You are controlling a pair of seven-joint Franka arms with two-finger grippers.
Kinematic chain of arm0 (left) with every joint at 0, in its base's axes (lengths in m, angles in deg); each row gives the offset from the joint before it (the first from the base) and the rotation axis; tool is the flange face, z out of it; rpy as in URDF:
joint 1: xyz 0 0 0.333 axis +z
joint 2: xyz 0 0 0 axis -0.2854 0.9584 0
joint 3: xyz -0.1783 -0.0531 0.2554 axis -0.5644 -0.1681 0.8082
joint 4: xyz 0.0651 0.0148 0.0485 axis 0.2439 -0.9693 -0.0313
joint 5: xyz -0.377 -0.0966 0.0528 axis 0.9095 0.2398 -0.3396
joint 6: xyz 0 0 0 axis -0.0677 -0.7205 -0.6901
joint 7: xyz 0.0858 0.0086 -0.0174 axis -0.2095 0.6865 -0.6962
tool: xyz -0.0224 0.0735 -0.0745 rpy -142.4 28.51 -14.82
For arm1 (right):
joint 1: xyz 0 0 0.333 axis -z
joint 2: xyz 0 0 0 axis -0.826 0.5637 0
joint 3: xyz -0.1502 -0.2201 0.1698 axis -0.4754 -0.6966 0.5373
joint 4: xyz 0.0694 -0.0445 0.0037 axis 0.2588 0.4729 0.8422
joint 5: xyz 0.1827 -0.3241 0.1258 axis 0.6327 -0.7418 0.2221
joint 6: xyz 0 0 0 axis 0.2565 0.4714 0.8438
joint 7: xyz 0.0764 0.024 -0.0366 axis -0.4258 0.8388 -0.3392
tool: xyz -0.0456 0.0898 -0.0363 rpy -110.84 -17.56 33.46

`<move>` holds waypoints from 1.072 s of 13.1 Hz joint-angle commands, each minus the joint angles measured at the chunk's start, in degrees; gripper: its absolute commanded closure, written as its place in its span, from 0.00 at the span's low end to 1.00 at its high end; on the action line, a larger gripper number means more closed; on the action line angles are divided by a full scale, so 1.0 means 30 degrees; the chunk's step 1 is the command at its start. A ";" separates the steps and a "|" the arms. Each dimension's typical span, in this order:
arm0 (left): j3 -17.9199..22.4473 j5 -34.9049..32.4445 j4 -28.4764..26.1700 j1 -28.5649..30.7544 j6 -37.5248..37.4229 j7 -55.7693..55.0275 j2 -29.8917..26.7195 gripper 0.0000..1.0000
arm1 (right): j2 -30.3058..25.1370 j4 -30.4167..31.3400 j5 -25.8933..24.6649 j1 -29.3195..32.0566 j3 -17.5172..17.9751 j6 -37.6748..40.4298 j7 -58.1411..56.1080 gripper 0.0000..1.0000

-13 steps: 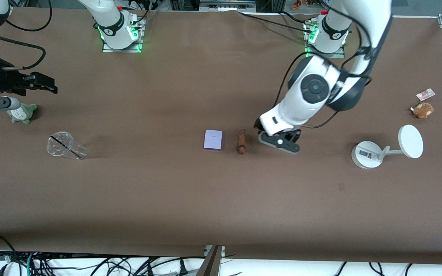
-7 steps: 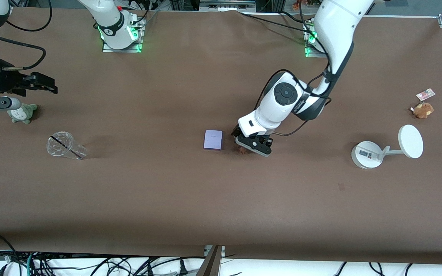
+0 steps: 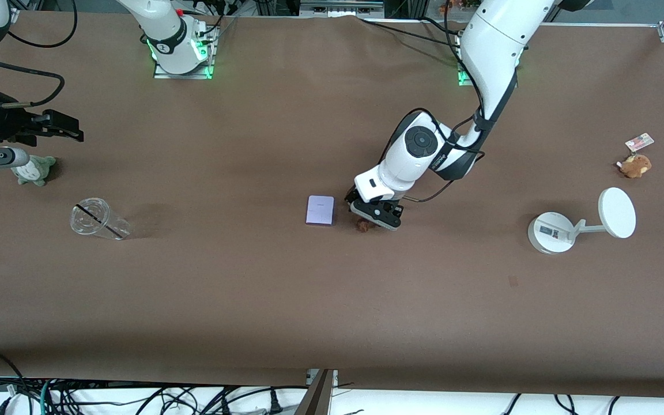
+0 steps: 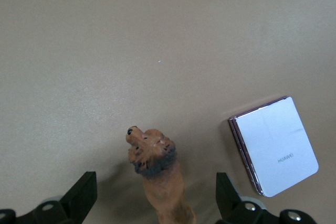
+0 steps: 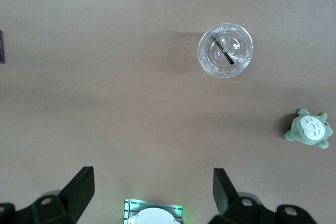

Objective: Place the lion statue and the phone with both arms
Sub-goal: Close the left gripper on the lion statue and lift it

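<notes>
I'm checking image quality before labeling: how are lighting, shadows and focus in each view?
Front view: even lighting, soft shadow beside the clear cup, green glow at the arm bases. Left wrist view: the lion statue and the phone sharp, faint shadows. Right wrist view: slightly soft, cup's shadow diffuse.

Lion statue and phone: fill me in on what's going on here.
The left hand is down over the lion statue with its fingers open on either side, not yet gripping. The phone lies flat beside the statue, toward the right arm's end. The right hand waits open, up near the grey-green plush.
</notes>
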 commanded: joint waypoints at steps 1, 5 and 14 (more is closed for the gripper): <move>0.0143 0.0046 0.0114 -0.0215 0.0510 -0.0132 0.0264 0.24 | 0.0039 -0.0273 0.0220 0.0239 0.0110 0.0174 -0.0339 0.00; 0.0201 0.0046 0.0114 -0.0390 0.0569 -0.0132 0.0264 0.62 | 0.0040 -0.0273 0.0191 0.0239 0.0110 0.0203 -0.0368 0.00; 0.0231 -0.0042 0.0201 0.1010 -0.5039 0.0044 -0.3624 0.83 | 0.0069 -0.0360 0.0250 0.0035 0.0284 0.0028 -0.0077 0.00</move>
